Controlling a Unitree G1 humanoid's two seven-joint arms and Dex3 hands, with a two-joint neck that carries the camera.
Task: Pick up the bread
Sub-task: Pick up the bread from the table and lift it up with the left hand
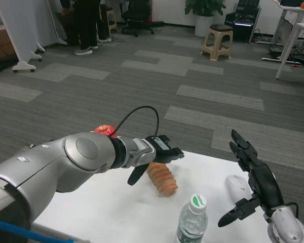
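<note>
The bread, a ridged orange-brown roll, sits just under my left hand over the white table. My left hand reaches in from the left, its fingers down over the bread's far end; whether they grip it is hidden. My right hand stands at the right side of the table with fingers spread, holding nothing.
A water bottle with a green-and-white cap stands at the front, right of centre. A white computer mouse lies next to my right hand. A red apple shows behind my left forearm. A person stands far back on the carpet, a stool beyond.
</note>
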